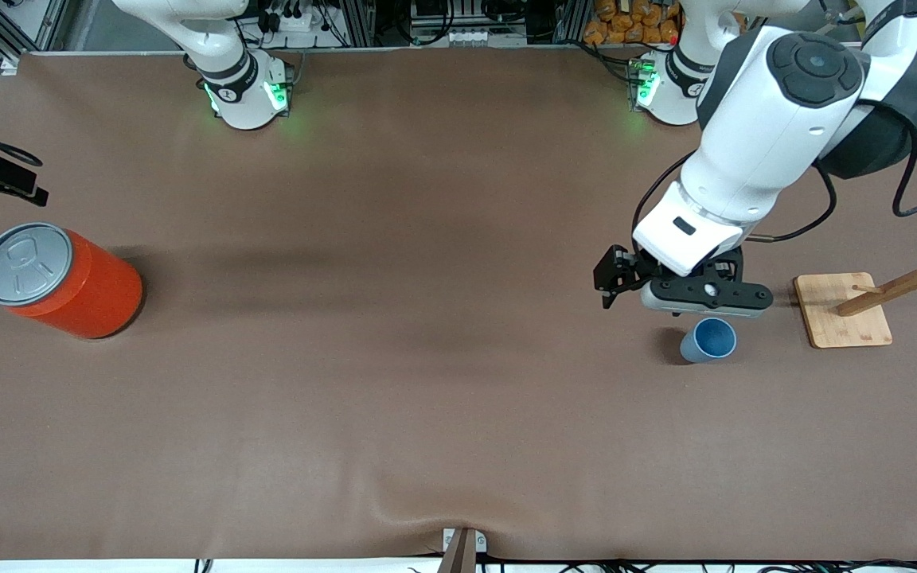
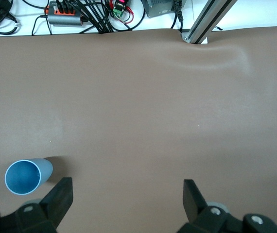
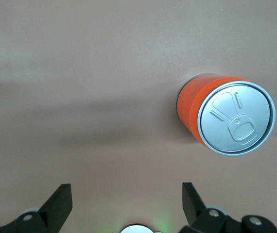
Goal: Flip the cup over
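On the brown worktop (image 1: 427,358) the cup (image 1: 708,340) stands mouth-up just off my left gripper (image 1: 677,298), jaws apart like my waiting right gripper's (image 3: 126,206), so a misaligned descent could knock it over.

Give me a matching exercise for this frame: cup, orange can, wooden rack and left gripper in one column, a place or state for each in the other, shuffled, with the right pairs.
Things:
1. cup
2. orange can
3. wooden rack
4. left gripper

Places or states:
A. upright with a grey lid, at the right arm's end of the table
B. open, holding nothing, above the table beside the cup
C. mouth up, blue inside, beside the wooden rack
D. square base with slanted pegs, at the left arm's end of the table

Pairs: 1-C, 2-A, 3-D, 4-B
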`<state>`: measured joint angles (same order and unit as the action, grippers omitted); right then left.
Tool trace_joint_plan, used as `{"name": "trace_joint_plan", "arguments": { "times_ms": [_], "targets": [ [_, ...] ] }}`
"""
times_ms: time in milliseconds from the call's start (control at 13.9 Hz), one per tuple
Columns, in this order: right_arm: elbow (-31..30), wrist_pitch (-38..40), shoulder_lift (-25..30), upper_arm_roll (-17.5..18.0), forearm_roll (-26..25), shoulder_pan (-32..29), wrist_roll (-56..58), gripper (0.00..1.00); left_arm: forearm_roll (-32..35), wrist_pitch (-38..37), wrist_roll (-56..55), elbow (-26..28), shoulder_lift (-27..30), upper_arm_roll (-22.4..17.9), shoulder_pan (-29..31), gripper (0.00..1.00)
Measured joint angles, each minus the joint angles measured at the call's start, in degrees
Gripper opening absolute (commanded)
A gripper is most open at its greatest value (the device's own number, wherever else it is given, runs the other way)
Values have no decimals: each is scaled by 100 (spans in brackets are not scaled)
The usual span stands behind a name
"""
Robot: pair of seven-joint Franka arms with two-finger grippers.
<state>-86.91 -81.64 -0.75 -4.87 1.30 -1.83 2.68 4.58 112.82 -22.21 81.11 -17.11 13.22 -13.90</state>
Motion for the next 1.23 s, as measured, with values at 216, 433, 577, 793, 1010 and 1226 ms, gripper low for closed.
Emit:
{"name": "trace_joint_plan", "arguments": {
  "times_ms": [216, 433, 577, 793, 1010, 1226],
  "targets": [
    [0, -1, 0, 0, 0, 0, 0, 100, 96, 16, -20, 0, -23, 1, -116, 100],
    [0, -1, -2, -5, 0, -15, 0, 100, 109, 77, -32, -5, -23, -15, -124, 100],
    [0, -1, -7, -7, 0, -26, 0, 100, 109, 119, -32, -5, -23, -32, -119, 100],
    [0, -1, -13, 7, 0, -26, 0, 100, 109, 133, -32, -5, -23, -33, -123, 100],
    [0, -28, -20, 11, 0, -26, 0, 100, 109, 133, -32, -5, -24, -12, -137, 100],
    [0, -80, -21, 15, 0, -26, 1, 100, 109, 152, -32, 1, -89, -11, -148, 100]
  ]
}}
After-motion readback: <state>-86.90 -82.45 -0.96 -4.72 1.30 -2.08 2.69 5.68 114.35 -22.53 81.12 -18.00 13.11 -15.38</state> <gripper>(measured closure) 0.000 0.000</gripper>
